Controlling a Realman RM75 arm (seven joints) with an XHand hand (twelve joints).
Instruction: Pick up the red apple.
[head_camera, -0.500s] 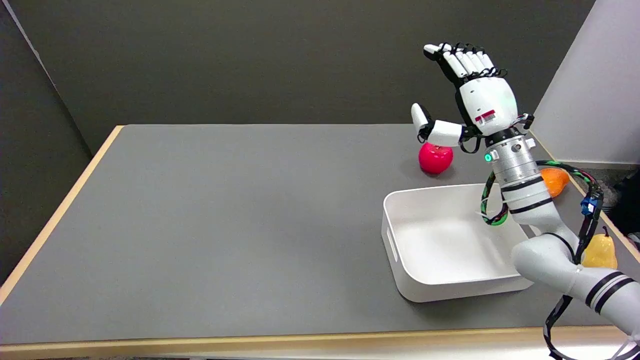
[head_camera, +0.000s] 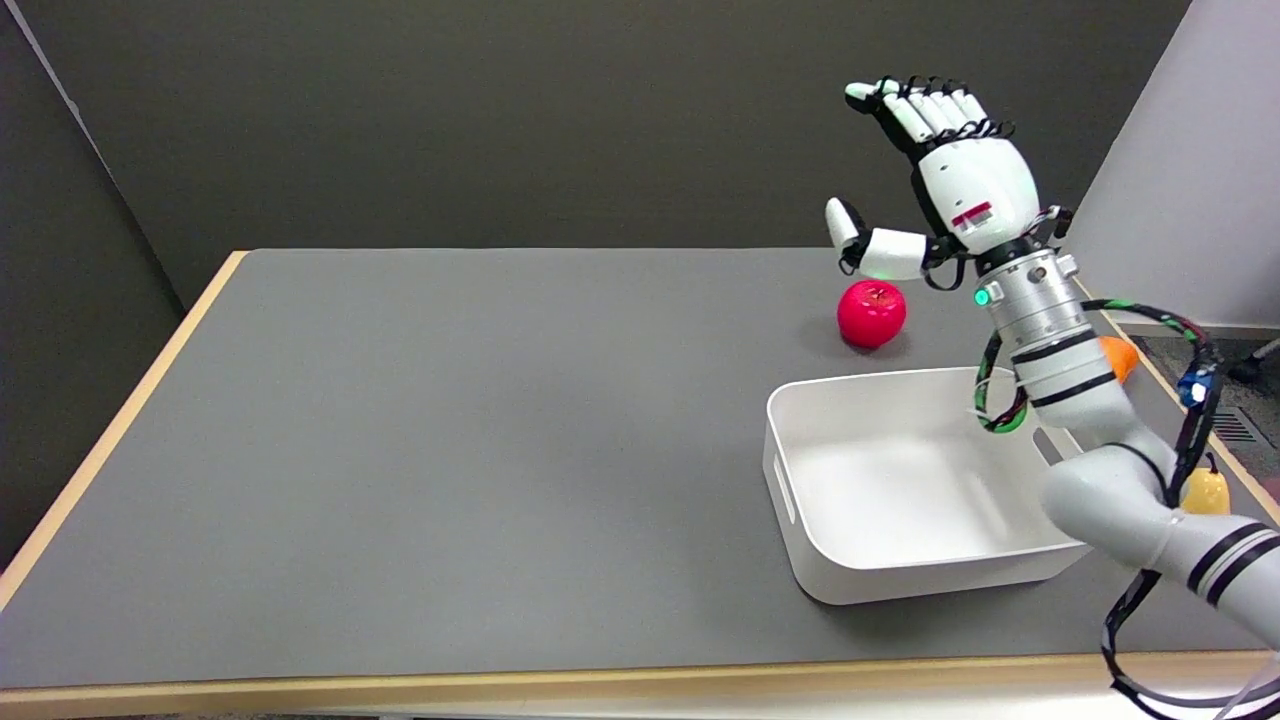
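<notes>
Right of centre on the worktop (head_camera: 450, 420) we see the red apple (head_camera: 871, 313) sitting upright on the grey surface, just beyond the far wall of the white bin (head_camera: 800, 500), not yet touched. Our right hand (head_camera: 955, 185) hangs in the air above and slightly right of it, fingers straight and close together and holding nothing, thumb stuck out to the left over the fruit; we read that as a pre-grasp pose, opened wide so the round body can fit between thumb and fingers once lowered. The wrist tilts back, palm facing left and down toward the target. An orange fruit (head_camera: 1118, 356) lies behind the forearm at the right edge, and a yellow pear (head_camera: 1208, 490) sits nearer, mostly hidden by the arm. The bin looks empty, probably a drop spot. Next move likely needs a descent and slight leftward shift, then closing.
</notes>
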